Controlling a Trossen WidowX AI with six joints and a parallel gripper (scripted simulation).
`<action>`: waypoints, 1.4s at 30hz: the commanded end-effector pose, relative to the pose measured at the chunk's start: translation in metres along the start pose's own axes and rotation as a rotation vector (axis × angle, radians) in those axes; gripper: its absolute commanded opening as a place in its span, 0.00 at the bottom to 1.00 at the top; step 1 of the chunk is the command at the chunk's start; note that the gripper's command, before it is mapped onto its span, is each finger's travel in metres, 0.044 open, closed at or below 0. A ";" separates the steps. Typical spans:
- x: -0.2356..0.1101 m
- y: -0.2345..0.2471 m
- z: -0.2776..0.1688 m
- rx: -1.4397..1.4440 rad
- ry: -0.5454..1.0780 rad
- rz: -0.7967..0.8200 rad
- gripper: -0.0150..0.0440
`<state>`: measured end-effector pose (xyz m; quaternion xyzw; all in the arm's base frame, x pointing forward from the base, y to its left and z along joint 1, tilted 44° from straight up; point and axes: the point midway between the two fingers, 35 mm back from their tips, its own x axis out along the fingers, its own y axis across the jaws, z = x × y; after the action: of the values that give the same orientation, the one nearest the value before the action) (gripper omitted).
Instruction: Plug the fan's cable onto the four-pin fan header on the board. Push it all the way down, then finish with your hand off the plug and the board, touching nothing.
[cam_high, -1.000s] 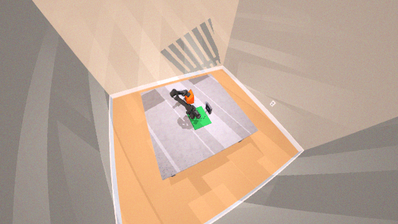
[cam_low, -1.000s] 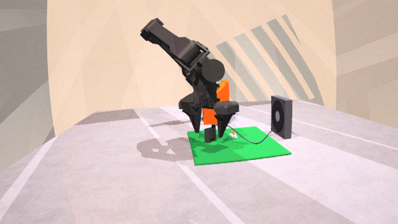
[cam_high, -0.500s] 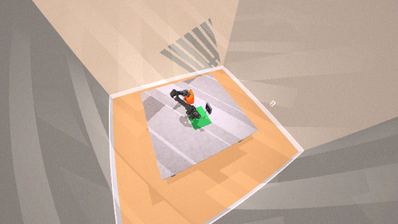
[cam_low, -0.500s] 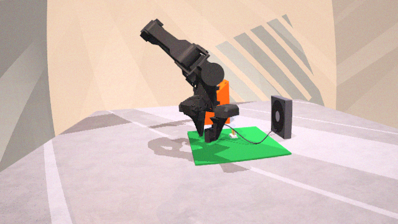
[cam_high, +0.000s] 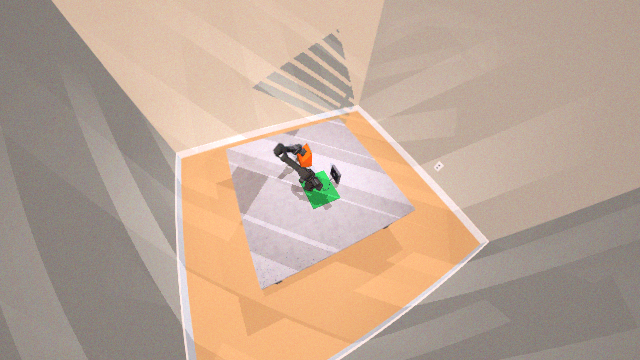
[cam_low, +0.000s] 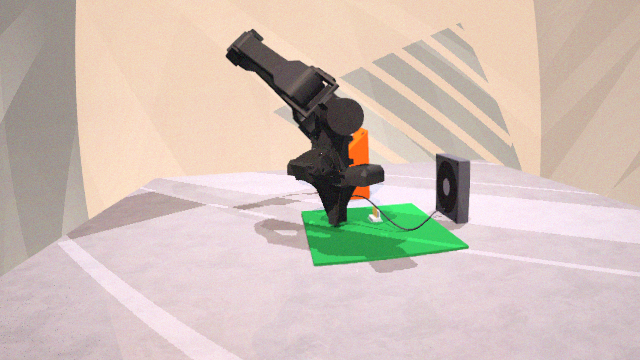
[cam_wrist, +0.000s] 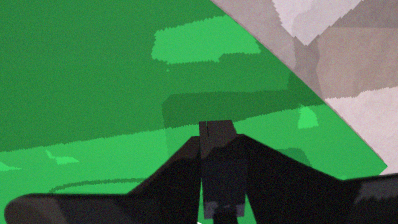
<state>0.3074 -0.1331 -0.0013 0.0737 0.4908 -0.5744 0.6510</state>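
Exterior view, left to right: the grey surface (cam_low: 150, 280) is seen carrying the green board (cam_low: 380, 245). The hand (cam_low: 336, 220) is lowered onto the board's left part, fingers pinched close and clamped on the dark plug (cam_wrist: 220, 145), tips at or just above the board. In the wrist view the plug is gripped between the two dark fingers, its squared end poking out past them over the green. Just right of the hand, the small pale fan header (cam_low: 374, 217) is seen standing on the board, apart from the plug. The thin black cable (cam_low: 400, 226) is draped from the hand's side, past the header, to the fan (cam_low: 452, 187), which is set upright off the board's right corner. An orange block (cam_low: 360, 155) is partly hidden behind the arm.
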 end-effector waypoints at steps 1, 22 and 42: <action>-0.040 0.003 0.001 0.001 -0.014 0.021 0.25; -0.042 0.019 -0.043 -0.468 -0.014 0.023 0.25; -0.040 0.027 -0.085 -0.934 -0.019 0.017 0.25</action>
<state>0.2888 -0.0423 -0.0261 -0.2228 0.6862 -0.2954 0.6263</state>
